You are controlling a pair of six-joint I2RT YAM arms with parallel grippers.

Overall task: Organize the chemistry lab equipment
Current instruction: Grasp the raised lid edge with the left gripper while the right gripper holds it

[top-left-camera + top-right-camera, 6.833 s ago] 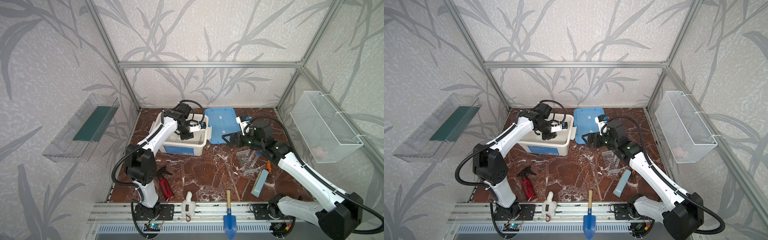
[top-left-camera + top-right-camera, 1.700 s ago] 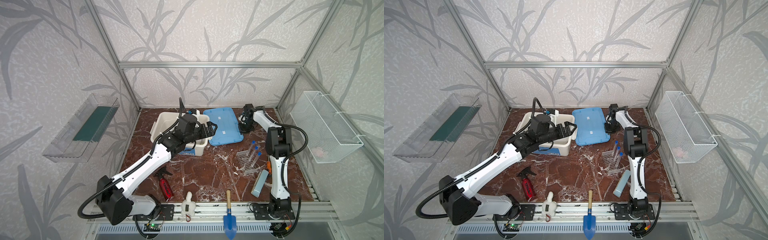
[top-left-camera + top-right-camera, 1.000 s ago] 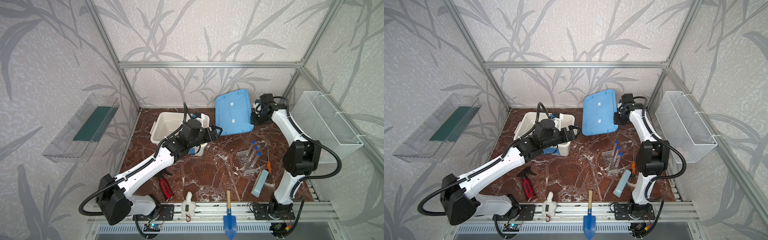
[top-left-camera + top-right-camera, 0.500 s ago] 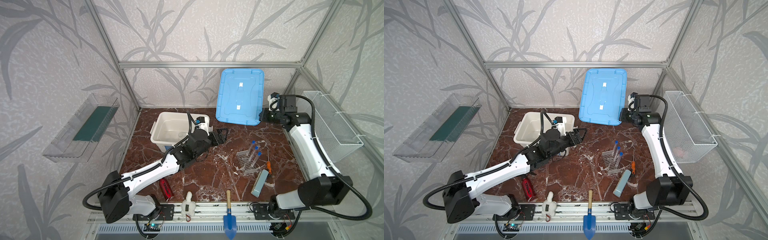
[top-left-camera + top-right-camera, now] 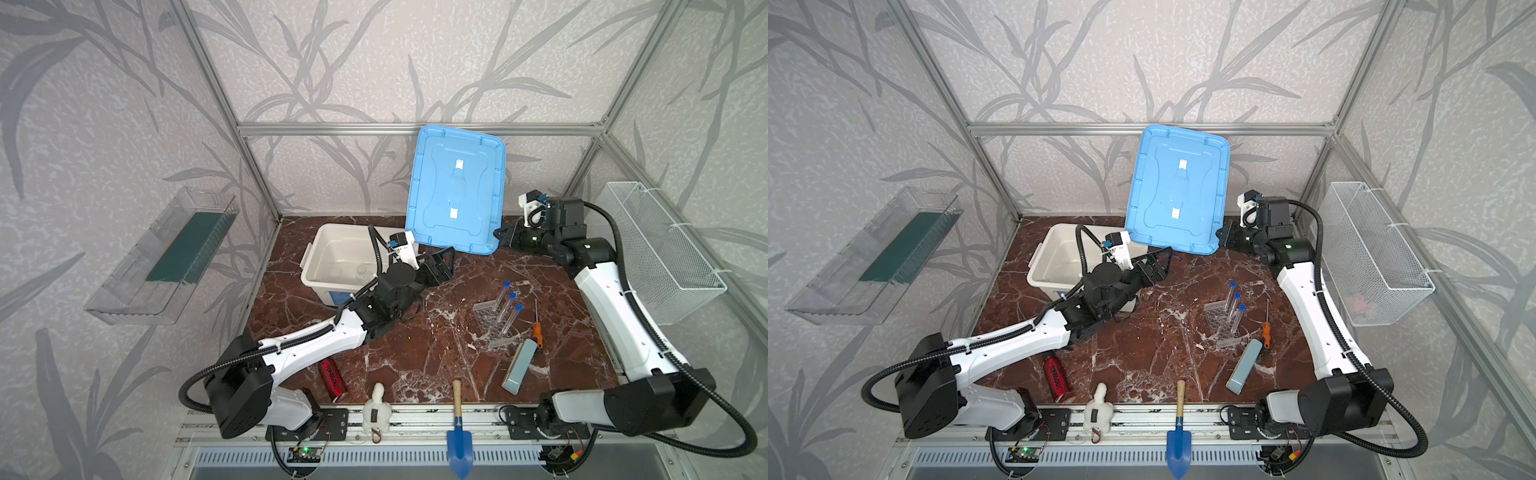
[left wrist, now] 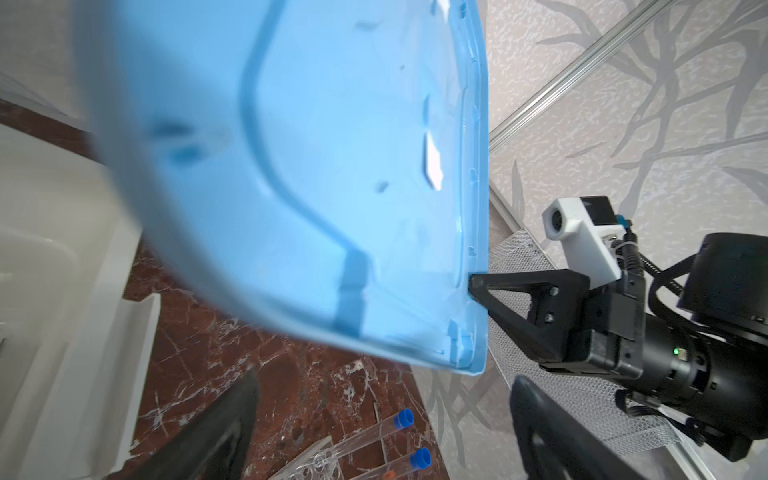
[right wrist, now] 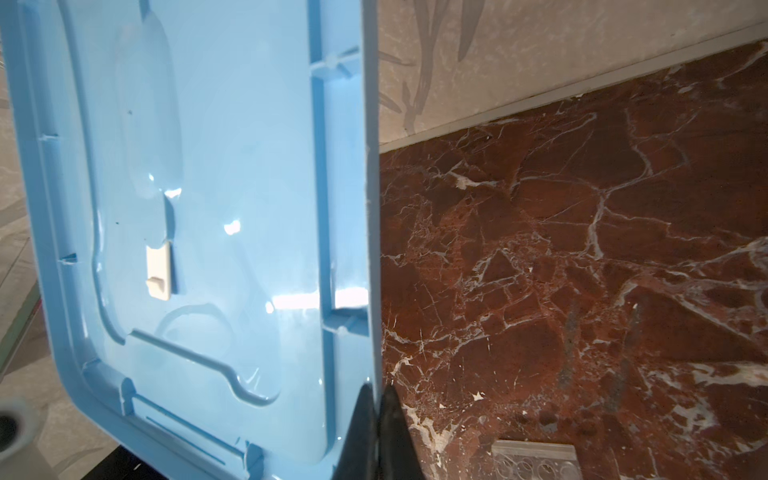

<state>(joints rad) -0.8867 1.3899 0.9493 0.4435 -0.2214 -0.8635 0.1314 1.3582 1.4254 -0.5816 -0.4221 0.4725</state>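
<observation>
The right gripper (image 5: 498, 236) clamps the upright blue lid (image 5: 457, 189) by a lower corner. The left gripper (image 5: 446, 264), wide and empty beside the white bin (image 5: 309, 254), is nearer the tube rack (image 5: 487, 316), which is front-right of it.

blue lid (image 6: 291, 166) tilted, close, blurred | right gripper (image 6: 473, 286) pinching its rim | left gripper (image 6: 382, 380) spread wide, empty | blue-capped tubes (image 6: 374, 436) resting on clear rack (image 6: 320, 461), marble table (image 6: 199, 332) | white bin (image 6: 54, 291) partly behind lid

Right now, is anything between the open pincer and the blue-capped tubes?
Nothing visible: only bare tabletop lies between the left pincer and the tubes. The blue lid hangs higher, in the right pincer.
</observation>
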